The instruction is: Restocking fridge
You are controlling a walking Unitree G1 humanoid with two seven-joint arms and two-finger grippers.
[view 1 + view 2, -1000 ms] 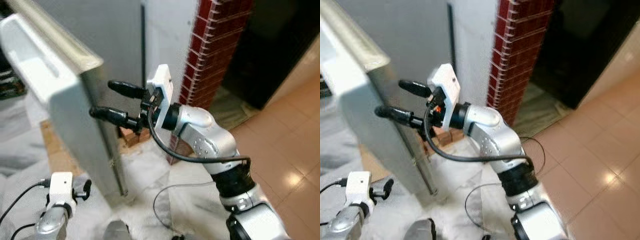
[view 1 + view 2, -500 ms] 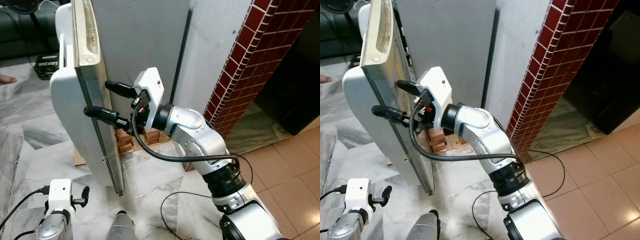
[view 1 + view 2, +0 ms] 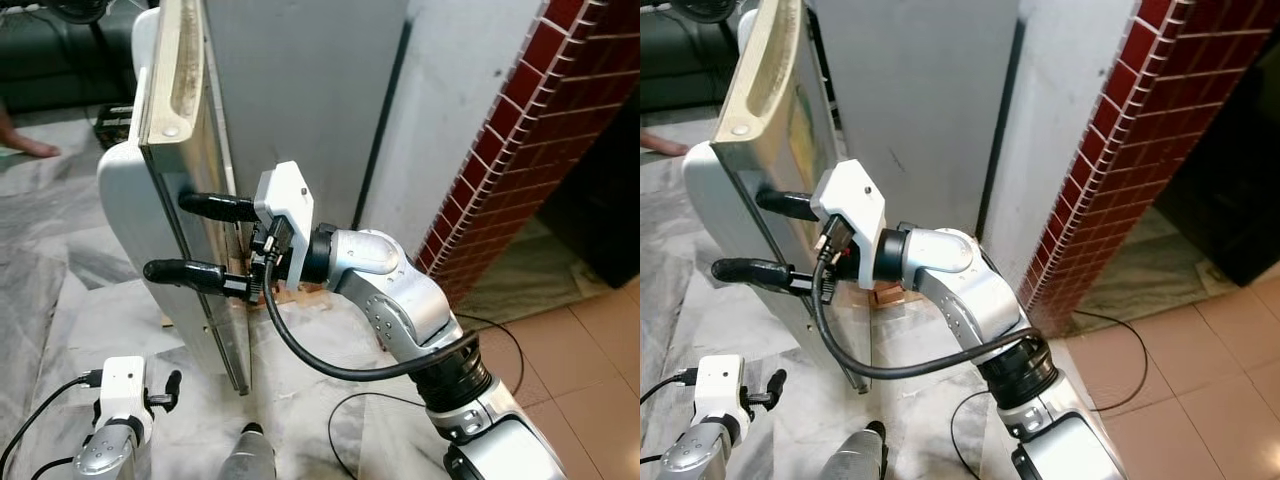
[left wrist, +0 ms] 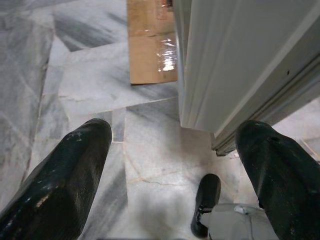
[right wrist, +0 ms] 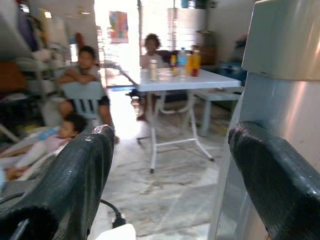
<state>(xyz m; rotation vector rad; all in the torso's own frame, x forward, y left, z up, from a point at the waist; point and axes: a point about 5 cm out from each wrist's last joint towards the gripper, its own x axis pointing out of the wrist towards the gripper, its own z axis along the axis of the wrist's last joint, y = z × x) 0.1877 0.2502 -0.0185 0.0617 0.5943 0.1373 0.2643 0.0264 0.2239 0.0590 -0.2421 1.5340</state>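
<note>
Still early, I judge: my right gripper [image 3: 205, 240], fingers spread wide and holding nothing, straddles the open fridge door [image 3: 175, 150] at ten o'clock, left gripper [image 3: 165, 390] idle and open, nothing restocked.

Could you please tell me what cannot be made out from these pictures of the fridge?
- Fridge interior: hidden behind the open grey metal fridge door, seen edge-on in both eye views.
- Door's inner shelves: its white plastic liner faces away.
- Bottles on the white folding table: blurred and small in the right wrist view.
- Left arm: mostly cut off by the frame.
</note>
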